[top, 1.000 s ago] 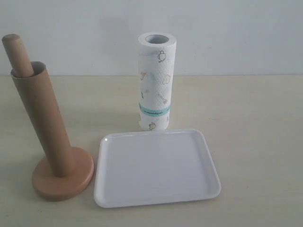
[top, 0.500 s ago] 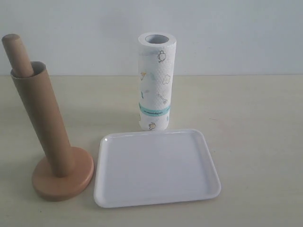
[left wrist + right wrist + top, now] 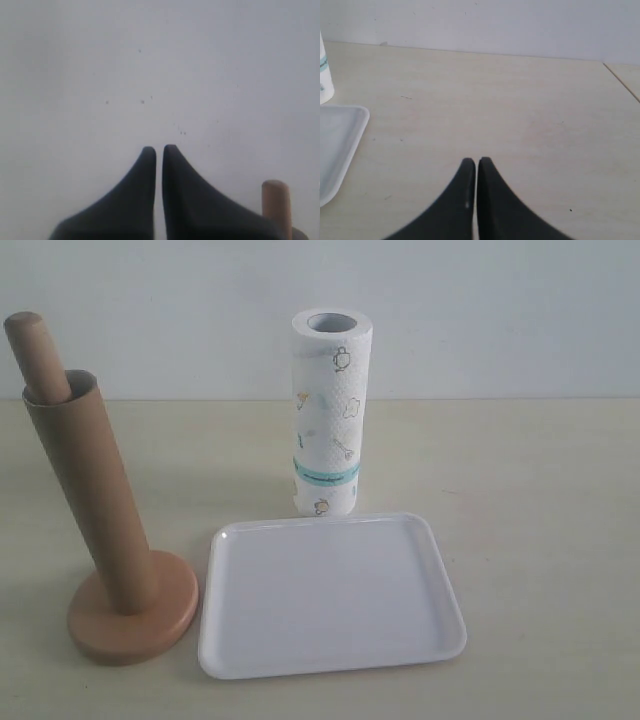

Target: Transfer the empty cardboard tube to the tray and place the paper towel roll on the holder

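1. Left claw [image 3: 159,148]: jaws pressed together, nothing held. The holder [image 3: 276,202] pole tip shows near it, not touching.
2. Right claw [image 3: 476,160]: likewise closed and empty, over the tabletop [image 3: 520,100]. The tray [image 3: 335,145] lies apart from it, with nothing on it.
3. Empty cardboard tube [image 3: 90,490]: sleeved on the holder pole, clear of both claws. Removal not yet done.
4. Paper towel roll [image 3: 328,415]: upright beyond the tray, touched by neither claw, not mounted. Both steps outstanding.

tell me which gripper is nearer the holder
Left, likely. The tip of the holder shows close by the left gripper; the right gripper is over the table beside the tray, with no holder in its view.
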Available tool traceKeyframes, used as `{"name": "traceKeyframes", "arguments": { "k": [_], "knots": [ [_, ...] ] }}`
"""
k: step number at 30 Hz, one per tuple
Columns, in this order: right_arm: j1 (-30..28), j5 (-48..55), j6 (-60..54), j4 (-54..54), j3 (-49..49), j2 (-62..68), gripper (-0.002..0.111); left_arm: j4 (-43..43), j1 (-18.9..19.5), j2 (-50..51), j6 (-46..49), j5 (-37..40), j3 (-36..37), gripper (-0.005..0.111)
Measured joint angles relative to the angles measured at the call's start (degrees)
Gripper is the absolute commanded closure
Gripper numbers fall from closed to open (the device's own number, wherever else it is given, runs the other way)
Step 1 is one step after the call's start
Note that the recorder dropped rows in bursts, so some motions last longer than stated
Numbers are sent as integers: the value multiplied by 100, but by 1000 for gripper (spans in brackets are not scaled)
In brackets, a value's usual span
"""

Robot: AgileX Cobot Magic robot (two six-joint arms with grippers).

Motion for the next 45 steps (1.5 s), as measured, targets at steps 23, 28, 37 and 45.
{"name": "traceKeyframes", "arguments": {
  "k": [23,28,37,45],
  "knots": [
    [0,0,9,0,0,0,107,2409,-164,1942,-2752,104,-10,103],
    [0,0,9,0,0,0,107,4964,-378,2432,-4644,-541,-10,103],
    [0,0,9,0,0,0,107,6347,-393,2602,-6037,-666,-10,81],
    [0,0,9,0,0,0,107,6384,-393,2881,-6478,-954,-10,0]
  ]
}}
